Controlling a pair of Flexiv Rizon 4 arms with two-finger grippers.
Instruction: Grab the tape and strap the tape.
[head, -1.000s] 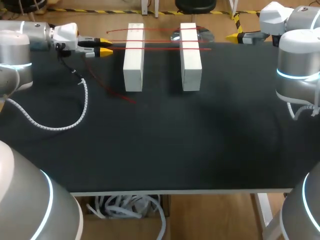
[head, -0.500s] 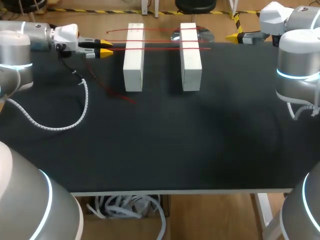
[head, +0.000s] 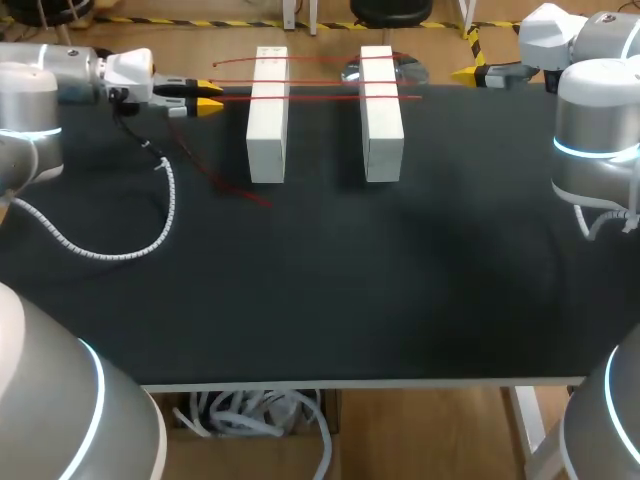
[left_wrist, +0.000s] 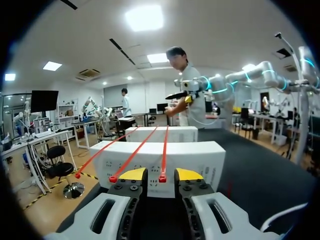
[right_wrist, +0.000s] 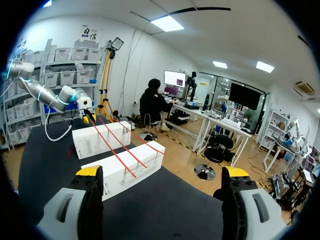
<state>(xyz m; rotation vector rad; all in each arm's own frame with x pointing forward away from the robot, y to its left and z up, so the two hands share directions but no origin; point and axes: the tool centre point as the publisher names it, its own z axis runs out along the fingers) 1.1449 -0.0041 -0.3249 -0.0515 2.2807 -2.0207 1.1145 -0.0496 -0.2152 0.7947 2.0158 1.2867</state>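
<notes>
Table (head: 330, 300): left end effector (left_wrist: 161, 175) parted, wrist shows tape (left_wrist: 164, 150) between; right end effector (right_wrist: 162, 172) spread.

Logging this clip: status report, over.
Left gripper open, thin red strap end between its tips, ungripped. Right gripper wide open, empty, clear of the two white rectangular blocks. Nothing blocking.

Left arm (head: 30, 110) comes in from the left, wrist level. Left claw (head: 212, 96) points sideways toward the right arm's side. Its yellow-tipped fingers (left_wrist: 132, 174) are parallel with only a narrow gap between them. Right arm (head: 595, 130) is upright at the right edge, forearm level. Right claw (head: 465, 73) points back toward the left claw, fingers spread wide.
</notes>
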